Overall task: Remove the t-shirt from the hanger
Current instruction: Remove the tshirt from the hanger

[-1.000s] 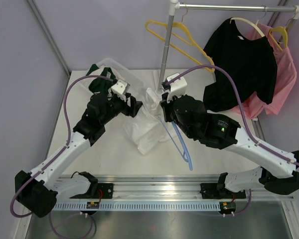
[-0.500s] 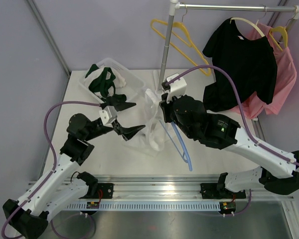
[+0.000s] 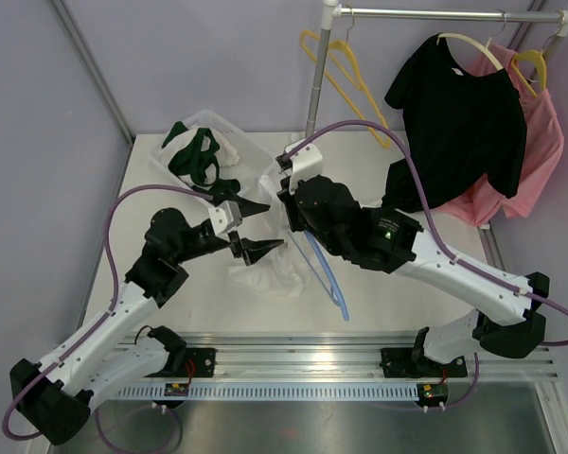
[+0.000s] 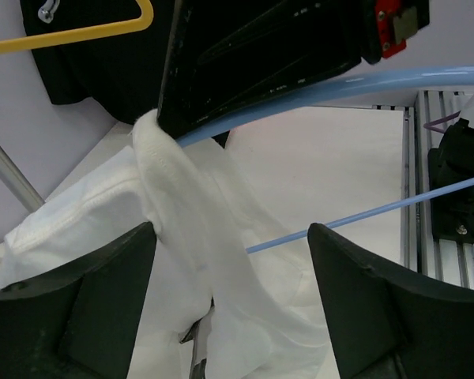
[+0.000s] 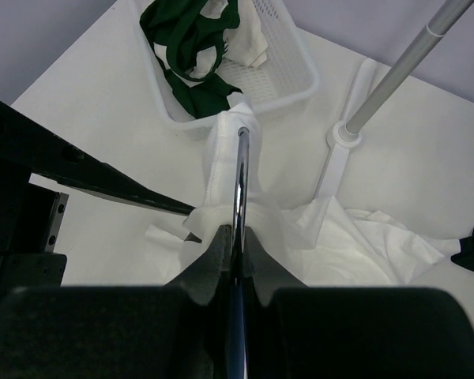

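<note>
The one white t-shirt (image 3: pixel 263 272) lies crumpled on the table (image 3: pixel 204 307) between the two arms, with a band of it drawn up over the neck of the single blue hanger (image 3: pixel 328 276). The right gripper's fingers hide where the hanger's shoulders meet its metal hook. The right gripper (image 5: pixel 237 237) is pinched tight on the hook's shaft; in the overhead view its fingertips are lost under its own wrist. The left gripper (image 4: pixel 229 304) stands wide, one finger either side of the raised fold, and whether either finger touches the cloth cannot be made out. Behind, one clear basket (image 5: pixel 294 73) holds a green garment (image 5: pixel 186 47) and a scrap of white, partly cut off. A rail (image 3: pixel 435 14) carries two hung garments, one black shirt (image 3: pixel 459 113) and one pink garment (image 3: pixel 540 142), the pink one half hidden by the black. The bare yellow hangers (image 4: pixel 87 31) overlap, so their count is unclear.
</note>
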You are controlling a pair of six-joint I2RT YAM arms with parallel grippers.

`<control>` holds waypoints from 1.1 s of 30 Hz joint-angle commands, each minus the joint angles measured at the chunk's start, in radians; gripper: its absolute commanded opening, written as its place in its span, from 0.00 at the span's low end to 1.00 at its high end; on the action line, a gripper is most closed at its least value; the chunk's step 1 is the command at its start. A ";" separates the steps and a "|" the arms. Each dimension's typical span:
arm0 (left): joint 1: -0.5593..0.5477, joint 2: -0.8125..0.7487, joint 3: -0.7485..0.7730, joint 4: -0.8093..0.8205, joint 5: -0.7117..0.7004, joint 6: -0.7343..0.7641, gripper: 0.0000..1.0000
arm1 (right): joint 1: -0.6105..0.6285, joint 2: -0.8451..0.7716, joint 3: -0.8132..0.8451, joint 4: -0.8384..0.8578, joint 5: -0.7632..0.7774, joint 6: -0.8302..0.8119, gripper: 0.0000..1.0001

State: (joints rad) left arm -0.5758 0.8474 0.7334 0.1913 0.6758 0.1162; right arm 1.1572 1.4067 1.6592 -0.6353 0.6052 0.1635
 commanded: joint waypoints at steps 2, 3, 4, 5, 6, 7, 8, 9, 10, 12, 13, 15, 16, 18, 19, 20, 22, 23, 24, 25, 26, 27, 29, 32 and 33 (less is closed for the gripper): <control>-0.007 0.022 0.070 -0.006 -0.131 0.017 0.69 | 0.009 0.011 0.073 0.033 -0.010 0.013 0.00; -0.007 0.025 0.076 -0.007 -0.165 0.014 0.56 | 0.010 0.015 0.077 0.028 -0.010 0.013 0.00; -0.007 0.034 0.077 -0.004 -0.194 0.013 0.45 | 0.010 0.018 0.079 0.020 -0.010 0.013 0.00; -0.007 0.039 0.075 0.003 -0.252 0.007 0.32 | 0.012 0.017 0.077 0.019 -0.010 0.013 0.00; -0.007 0.051 0.083 0.002 -0.299 0.004 0.05 | 0.009 0.015 0.076 0.014 -0.007 0.014 0.00; -0.007 0.059 0.089 0.000 -0.300 -0.003 0.00 | 0.012 0.012 0.074 0.014 -0.007 0.014 0.00; -0.007 0.065 0.098 -0.018 -0.314 -0.006 0.00 | 0.010 0.012 0.071 0.013 -0.005 0.014 0.00; -0.006 0.076 0.104 -0.024 -0.314 -0.007 0.00 | 0.012 0.005 0.065 0.011 -0.005 0.014 0.00; -0.006 0.081 0.112 -0.029 -0.312 -0.012 0.00 | 0.012 0.002 0.062 0.008 -0.004 0.016 0.00; -0.004 0.093 0.118 -0.032 -0.337 -0.035 0.00 | 0.010 -0.012 0.051 0.006 -0.002 0.018 0.00; 0.001 0.099 0.129 -0.033 -0.376 -0.045 0.00 | 0.012 -0.017 0.047 0.005 -0.002 0.018 0.00; 0.036 0.119 0.142 -0.041 -0.395 -0.090 0.00 | 0.012 -0.031 0.034 -0.004 -0.001 0.016 0.00; 0.053 0.127 0.153 -0.042 -0.387 -0.107 0.00 | 0.010 -0.035 0.031 -0.009 -0.001 0.018 0.00; 0.114 0.150 0.162 -0.039 -0.363 -0.168 0.00 | 0.009 -0.048 0.019 -0.020 -0.004 0.014 0.00; 0.134 0.157 0.169 -0.035 -0.326 -0.196 0.00 | 0.012 -0.052 0.016 -0.026 -0.005 0.010 0.00; 0.149 0.166 0.175 -0.036 -0.320 -0.202 0.00 | 0.012 -0.058 0.008 -0.030 -0.005 0.004 0.00; 0.174 0.191 0.181 -0.039 -0.344 -0.208 0.00 | 0.012 -0.063 0.004 -0.044 0.007 0.004 0.00; 0.185 0.203 0.188 -0.041 -0.351 -0.211 0.00 | 0.010 -0.071 -0.001 -0.046 0.011 0.007 0.00; 0.189 0.222 0.195 -0.044 -0.354 -0.213 0.00 | 0.012 -0.075 -0.006 -0.044 0.014 0.008 0.00; 0.194 0.231 0.201 -0.052 -0.354 -0.216 0.00 | 0.010 -0.086 -0.009 -0.041 0.018 0.008 0.00; 0.198 0.242 0.214 -0.056 -0.360 -0.217 0.00 | 0.012 -0.095 -0.019 -0.035 0.016 0.010 0.00; 0.200 0.264 0.221 -0.062 -0.364 -0.217 0.00 | 0.010 -0.103 -0.025 -0.020 0.016 0.011 0.00; 0.203 0.291 0.244 -0.095 -0.407 -0.219 0.00 | 0.010 -0.135 -0.052 -0.003 0.025 0.013 0.00; 0.218 0.381 0.303 -0.145 -0.435 -0.220 0.00 | 0.010 -0.189 -0.094 0.035 0.027 0.013 0.00; 0.226 0.407 0.334 -0.156 -0.438 -0.225 0.00 | 0.010 -0.202 -0.105 0.051 0.024 0.014 0.00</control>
State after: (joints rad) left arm -0.3725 1.1946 0.9775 0.0532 0.2897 -0.0875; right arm 1.1587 1.2743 1.5661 -0.6765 0.6079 0.1699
